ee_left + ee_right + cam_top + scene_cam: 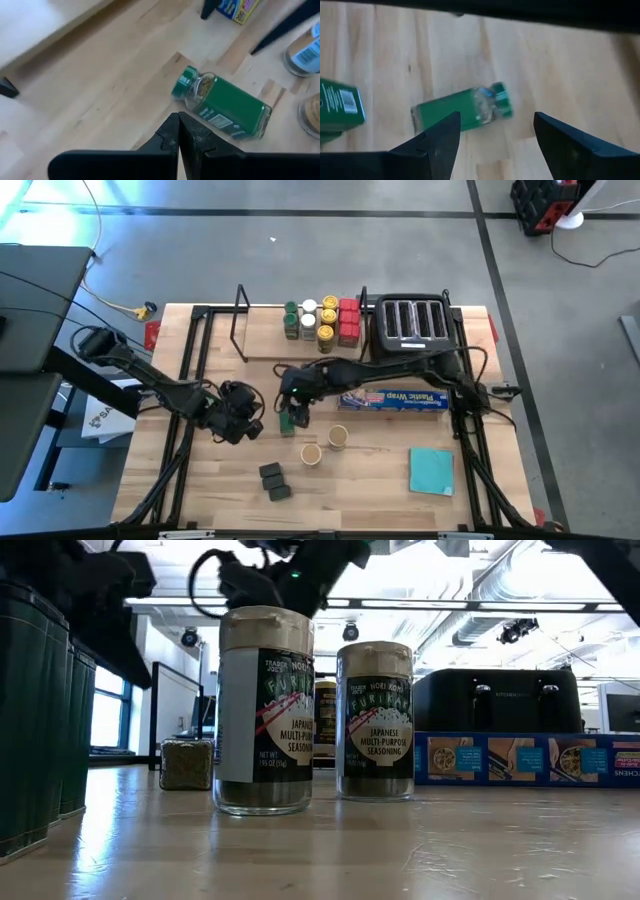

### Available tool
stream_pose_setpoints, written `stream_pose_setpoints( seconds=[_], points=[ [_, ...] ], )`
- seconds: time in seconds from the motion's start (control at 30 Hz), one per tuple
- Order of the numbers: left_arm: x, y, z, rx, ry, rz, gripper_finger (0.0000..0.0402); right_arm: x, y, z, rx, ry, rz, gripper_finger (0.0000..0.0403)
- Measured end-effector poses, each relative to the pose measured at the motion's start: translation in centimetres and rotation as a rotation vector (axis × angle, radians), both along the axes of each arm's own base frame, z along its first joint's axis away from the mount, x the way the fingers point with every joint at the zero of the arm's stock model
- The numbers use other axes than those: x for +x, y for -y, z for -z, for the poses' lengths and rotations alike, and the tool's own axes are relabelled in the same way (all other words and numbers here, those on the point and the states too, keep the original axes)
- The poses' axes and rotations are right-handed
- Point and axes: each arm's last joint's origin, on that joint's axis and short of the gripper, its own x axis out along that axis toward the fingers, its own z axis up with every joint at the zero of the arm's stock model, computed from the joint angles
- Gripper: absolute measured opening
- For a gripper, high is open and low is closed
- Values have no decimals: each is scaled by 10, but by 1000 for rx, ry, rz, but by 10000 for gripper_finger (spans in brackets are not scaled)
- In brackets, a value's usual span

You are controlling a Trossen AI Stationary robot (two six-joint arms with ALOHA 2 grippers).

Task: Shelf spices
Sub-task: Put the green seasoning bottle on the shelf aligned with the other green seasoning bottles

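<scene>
A green-lidded spice jar lies on its side on the table. In the high view it is at mid-table. My right gripper hovers open above the lying jar, a finger on either side and not touching it. My left gripper is shut, just left of the jar and apart from it. Several jars and red tins stand on the shelf. Two tan-lidded jars stand upright, and three dark-topped green containers stand near the front edge.
The black toaster stands at the far right beside the shelf, and the long blue wrap box lies in front of it under the right arm. A teal pad lies at the near right. The lying spice jar shows end-on in the low view.
</scene>
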Motion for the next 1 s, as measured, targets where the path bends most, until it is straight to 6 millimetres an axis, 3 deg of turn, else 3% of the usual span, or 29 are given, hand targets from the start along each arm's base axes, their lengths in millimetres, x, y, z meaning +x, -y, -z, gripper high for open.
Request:
stream_pose_setpoints(
  seconds=[0.3, 0.47, 0.6, 0.8, 0.93, 1.0],
  points=[
    [-8, 15, 29, -38, 0, -14, 1, 25, -10, 20, 56, -35, 65, 292],
    [-11, 21, 36, -15, 38, -56, 1, 24, -34, 44, 14, -125, -5, 293],
    [-8, 27, 38, 4, 84, -55, 1, 18, -45, 46, -134, -176, -68, 293],
    [-6, 30, 42, 4, 88, -46, 1, -2, -40, 24, -414, -282, -62, 293],
    [-6, 31, 43, 5, 87, -45, 1, -5, -32, -3, -371, -213, -20, 293],
    [-6, 32, 43, 4, 94, -45, 1, -4, -28, -4, -333, -202, -56, 293]
  ],
)
